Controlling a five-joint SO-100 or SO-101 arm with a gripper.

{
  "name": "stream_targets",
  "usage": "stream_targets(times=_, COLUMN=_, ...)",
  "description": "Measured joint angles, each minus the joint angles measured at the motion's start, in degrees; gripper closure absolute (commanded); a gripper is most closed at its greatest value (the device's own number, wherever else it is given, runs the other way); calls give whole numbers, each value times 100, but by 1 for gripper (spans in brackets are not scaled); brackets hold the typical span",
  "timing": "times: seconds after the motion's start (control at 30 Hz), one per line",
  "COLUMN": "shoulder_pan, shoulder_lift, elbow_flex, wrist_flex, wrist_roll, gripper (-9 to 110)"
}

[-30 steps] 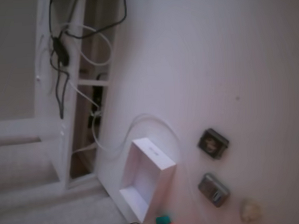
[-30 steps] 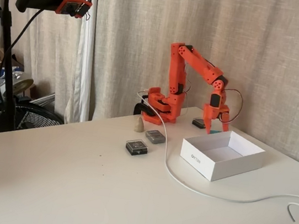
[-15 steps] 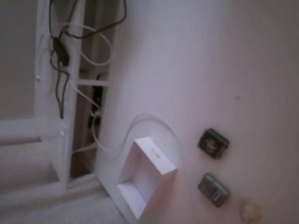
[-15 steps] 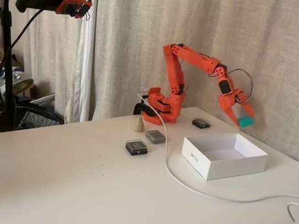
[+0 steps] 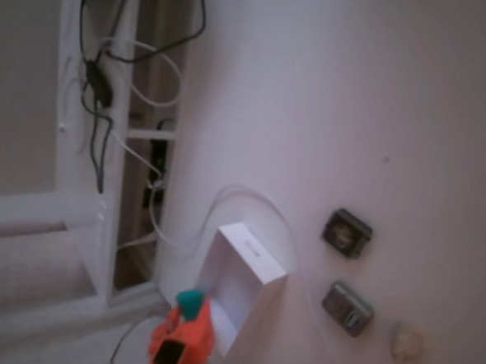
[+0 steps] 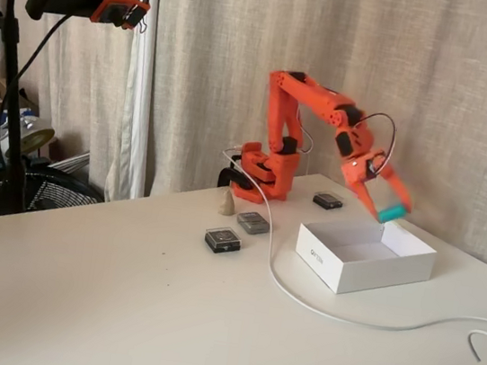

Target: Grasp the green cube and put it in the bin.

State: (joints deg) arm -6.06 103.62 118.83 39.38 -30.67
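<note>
From where I stand, the orange arm (image 6: 311, 124) reaches out from its base at the back of the white bench (image 6: 118, 301) and angles down toward the bin (image 6: 366, 254), a shallow white cardboard box sitting open near the bench's far right side. The gripper (image 6: 383, 209) has its fingers clenched on the green cube (image 6: 392, 212), which hangs in the air just above the bin's rear wall, not touching it. In the other fixed view, blurred and tilted, the cube (image 5: 190, 301) shows as a teal blob at the tip of the gripper (image 5: 189, 307), right at the bin's (image 5: 249, 254) lower left corner. A white cable (image 6: 300, 295) curls across the bench in front of the bin. Two small dark metallic boxes (image 6: 223, 240) (image 6: 252, 223) lie well to the left of the bin, with a pale cream lump (image 6: 227, 202) behind them, and a third dark box (image 6: 328, 201) sits just behind the bin.
</note>
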Motion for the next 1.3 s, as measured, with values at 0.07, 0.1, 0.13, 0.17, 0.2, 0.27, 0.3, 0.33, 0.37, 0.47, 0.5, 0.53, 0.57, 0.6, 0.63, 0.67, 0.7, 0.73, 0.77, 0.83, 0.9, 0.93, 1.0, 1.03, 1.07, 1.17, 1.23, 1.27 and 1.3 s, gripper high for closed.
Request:
stream_targets(times=0.07, shoulder_pan=132, shoulder_lift=-167, elbow_flex=0, wrist_flex=35, wrist_roll=-53, gripper=94)
stream_targets(times=0.1, shoulder_pan=167, shoulder_lift=-211, elbow_flex=0, wrist_flex=88, wrist_roll=-53, gripper=91)
stream_targets(times=0.13, shoulder_pan=185, shoulder_lift=-220, elbow_flex=0, wrist_flex=149, wrist_roll=-53, gripper=87)
stream_targets(times=0.17, shoulder_pan=193, shoulder_lift=-237, elbow_flex=0, wrist_flex=167, wrist_roll=-53, gripper=81)
stream_targets(times=0.2, shoulder_pan=202, shoulder_lift=-272, elbow_flex=-9, wrist_flex=229, wrist_roll=-53, gripper=75)
stream_targets(times=0.27, shoulder_pan=202, shoulder_lift=-308, elbow_flex=-9, wrist_flex=299, wrist_roll=-53, gripper=64)
stream_targets(times=0.3, shoulder_pan=211, shoulder_lift=-308, elbow_flex=-9, wrist_flex=343, wrist_roll=-53, gripper=62)
stream_targets(times=0.33, shoulder_pan=211, shoulder_lift=-308, elbow_flex=-9, wrist_flex=352, wrist_roll=-53, gripper=59)
stream_targets(times=0.37, shoulder_pan=211, shoulder_lift=-316, elbow_flex=-9, wrist_flex=352, wrist_roll=-79, gripper=58)
stream_targets(times=0.47, shoulder_pan=211, shoulder_lift=-343, elbow_flex=-9, wrist_flex=264, wrist_roll=-149, gripper=57)
stream_targets(times=0.5, shoulder_pan=211, shoulder_lift=-343, elbow_flex=-9, wrist_flex=202, wrist_roll=-158, gripper=57)
stream_targets(times=0.53, shoulder_pan=202, shoulder_lift=-343, elbow_flex=-9, wrist_flex=141, wrist_roll=-158, gripper=57)
stream_targets(times=0.57, shoulder_pan=167, shoulder_lift=-343, elbow_flex=-9, wrist_flex=88, wrist_roll=-158, gripper=58)
stream_targets(times=0.6, shoulder_pan=132, shoulder_lift=-343, elbow_flex=-9, wrist_flex=62, wrist_roll=-158, gripper=59)
stream_targets(times=0.63, shoulder_pan=88, shoulder_lift=-343, elbow_flex=-9, wrist_flex=53, wrist_roll=-158, gripper=59)
stream_targets(times=0.67, shoulder_pan=44, shoulder_lift=-316, elbow_flex=-9, wrist_flex=44, wrist_roll=-158, gripper=60)
stream_targets(times=0.7, shoulder_pan=-9, shoulder_lift=-237, elbow_flex=-9, wrist_flex=44, wrist_roll=-158, gripper=61)
stream_targets(times=0.73, shoulder_pan=-79, shoulder_lift=-132, elbow_flex=-9, wrist_flex=44, wrist_roll=-158, gripper=61)
stream_targets(times=0.77, shoulder_pan=-167, shoulder_lift=0, elbow_flex=-9, wrist_flex=44, wrist_roll=-158, gripper=61)
stream_targets(times=0.83, shoulder_pan=-325, shoulder_lift=343, elbow_flex=9, wrist_flex=44, wrist_roll=-158, gripper=62)
stream_targets(times=0.9, shoulder_pan=-519, shoulder_lift=791, elbow_flex=70, wrist_flex=62, wrist_roll=-141, gripper=62)
stream_targets(times=0.93, shoulder_pan=-642, shoulder_lift=1046, elbow_flex=123, wrist_flex=88, wrist_roll=-123, gripper=63)
stream_targets(times=1.0, shoulder_pan=-879, shoulder_lift=1591, elbow_flex=264, wrist_flex=88, wrist_roll=-88, gripper=64)
stream_targets(times=1.03, shoulder_pan=-993, shoulder_lift=1898, elbow_flex=352, wrist_flex=88, wrist_roll=-88, gripper=64)
stream_targets(times=1.07, shoulder_pan=-1107, shoulder_lift=2215, elbow_flex=457, wrist_flex=97, wrist_roll=-88, gripper=64)
stream_targets(times=1.17, shoulder_pan=-1424, shoulder_lift=3287, elbow_flex=809, wrist_flex=97, wrist_roll=0, gripper=65)
stream_targets(times=1.23, shoulder_pan=-1608, shoulder_lift=4043, elbow_flex=1055, wrist_flex=281, wrist_roll=176, gripper=65)
stream_targets(times=1.27, shoulder_pan=-1644, shoulder_lift=4438, elbow_flex=1178, wrist_flex=492, wrist_roll=255, gripper=65)
stream_targets(times=1.3, shoulder_pan=-1652, shoulder_lift=4816, elbow_flex=1327, wrist_flex=738, wrist_roll=360, gripper=65)
